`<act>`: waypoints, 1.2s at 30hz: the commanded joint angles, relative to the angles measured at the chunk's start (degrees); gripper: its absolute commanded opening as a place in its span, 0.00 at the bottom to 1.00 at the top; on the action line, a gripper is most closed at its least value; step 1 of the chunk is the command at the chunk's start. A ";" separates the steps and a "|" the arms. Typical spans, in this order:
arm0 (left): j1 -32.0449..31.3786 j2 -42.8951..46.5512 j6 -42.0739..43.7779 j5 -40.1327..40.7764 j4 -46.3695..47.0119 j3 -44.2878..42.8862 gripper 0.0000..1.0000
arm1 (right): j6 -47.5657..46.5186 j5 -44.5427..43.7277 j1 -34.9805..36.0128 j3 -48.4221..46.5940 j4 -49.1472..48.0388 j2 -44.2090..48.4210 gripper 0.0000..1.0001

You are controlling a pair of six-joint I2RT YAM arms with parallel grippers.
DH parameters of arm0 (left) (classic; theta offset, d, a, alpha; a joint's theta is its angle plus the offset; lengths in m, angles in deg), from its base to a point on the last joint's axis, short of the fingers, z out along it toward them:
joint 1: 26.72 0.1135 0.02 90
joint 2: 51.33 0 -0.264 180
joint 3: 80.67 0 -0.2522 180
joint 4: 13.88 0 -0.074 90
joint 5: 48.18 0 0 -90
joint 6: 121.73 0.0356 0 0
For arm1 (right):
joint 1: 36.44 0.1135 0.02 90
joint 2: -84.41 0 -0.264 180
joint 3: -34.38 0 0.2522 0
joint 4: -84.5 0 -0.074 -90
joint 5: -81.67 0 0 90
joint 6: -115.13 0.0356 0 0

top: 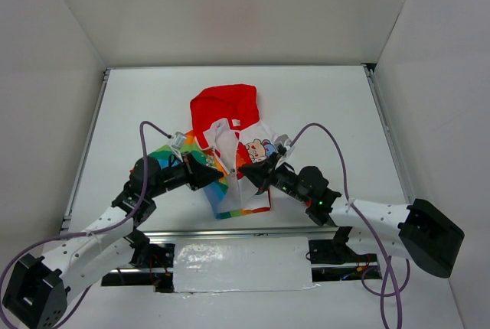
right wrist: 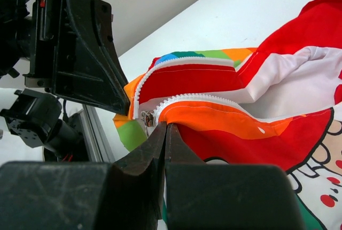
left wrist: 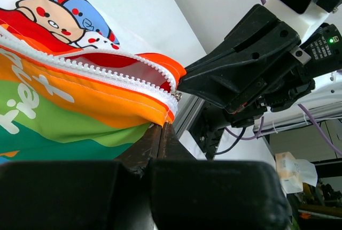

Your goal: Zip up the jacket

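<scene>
So the zipper slider (right wrist: 147,117) is a small metal bit sitting at the bottom end of the jacket (right wrist: 224,128), and the zip is undone. Two rows of white teeth (right wrist: 200,98) spread apart to the right of it, with red lining showing between them. Just right of the slider, the right gripper (right wrist: 164,129) has its black fingers pressed together on the orange edge under the lower row. Just left of the slider, the left gripper (right wrist: 124,104) comes down to a closed point at the jacket's corner. White table (right wrist: 256,10) up beyond it all, and a cartoon print (right wrist: 326,182) far lower right.
</scene>
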 commanded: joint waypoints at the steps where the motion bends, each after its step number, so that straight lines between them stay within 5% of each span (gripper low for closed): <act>1: -0.23 0.68 0.94 -1.76 3.37 -0.22 0.00 | 0.72 -0.91 -0.20 -3.05 -1.02 0.28 0.00; 12: -0.23 -0.47 0.23 -1.15 4.78 0.57 0.00 | -0.42 1.90 -0.29 -3.40 -3.82 0.19 0.00; 25: -0.23 3.23 10.86 12.39 -17.63 -7.34 0.00 | -0.95 1.02 -0.11 -0.76 -3.40 1.33 0.00; 36: -0.32 -1.60 6.04 0.54 -4.73 -5.23 0.00 | -0.42 0.33 -0.20 -4.19 -0.59 -0.95 0.00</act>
